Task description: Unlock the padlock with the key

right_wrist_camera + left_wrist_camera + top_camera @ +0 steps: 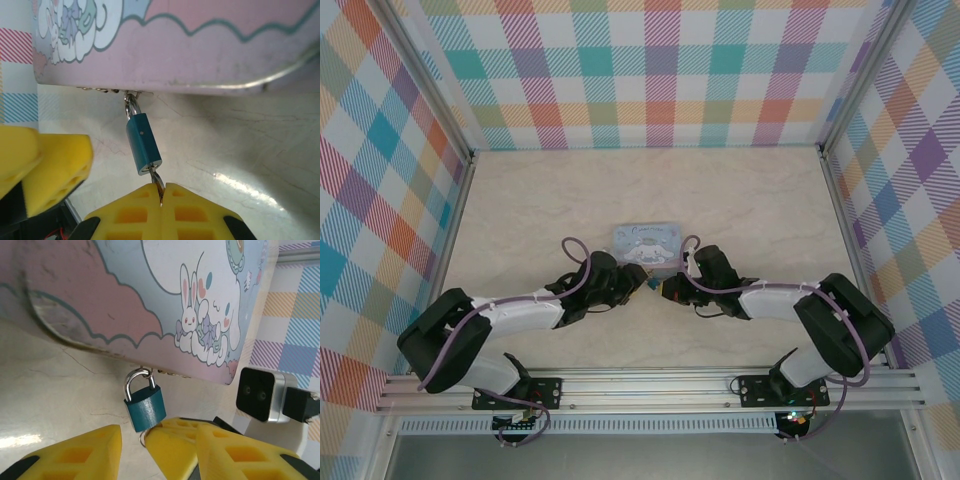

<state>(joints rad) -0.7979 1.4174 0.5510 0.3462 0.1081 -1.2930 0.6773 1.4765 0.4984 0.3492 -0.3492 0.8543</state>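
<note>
The teal padlock (142, 142) hangs by its silvery shackle (136, 381) from the clasp on the front of the pale blue cartoon tin (645, 243). The silvery key (157, 179) is stuck into the keyhole at the padlock's bottom end. My right gripper (161, 192) is shut on the key's head, just below the lock. In the left wrist view the right gripper's fingers (170, 445) meet the padlock (146, 409) from below, and a thin key ring (142, 439) shows there. My left gripper (159, 435) is open, its fingers pointing toward the lock without touching it.
The tin (150, 295) stands on the marble-look table (750, 200) right in front of both grippers. The right wrist's black camera block (260, 394) is close on the right in the left wrist view. Checked walls (660, 70) enclose the table.
</note>
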